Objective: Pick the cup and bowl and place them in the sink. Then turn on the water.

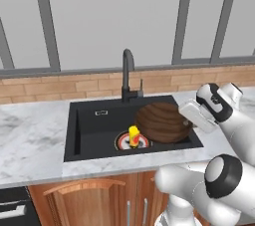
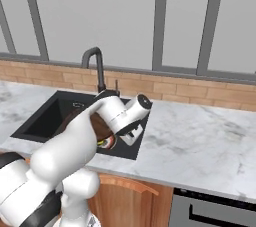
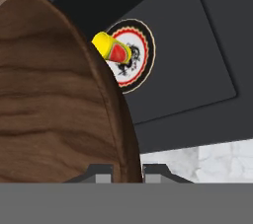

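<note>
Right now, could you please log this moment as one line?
tool: shut on dark brown wooden bowl | small yellow cup: in black sink | faucet: dry

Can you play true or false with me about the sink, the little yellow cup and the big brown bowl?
1. The cup is in the sink, on a patterned plate. True.
2. Water runs from the faucet. False: no stream shows.
3. The bowl lies flat on the counter. False: it is tilted on edge over the sink.
4. The gripper grips the bowl's rim. True.
5. The cup is wider than the bowl. False: the bowl is much wider.
</note>
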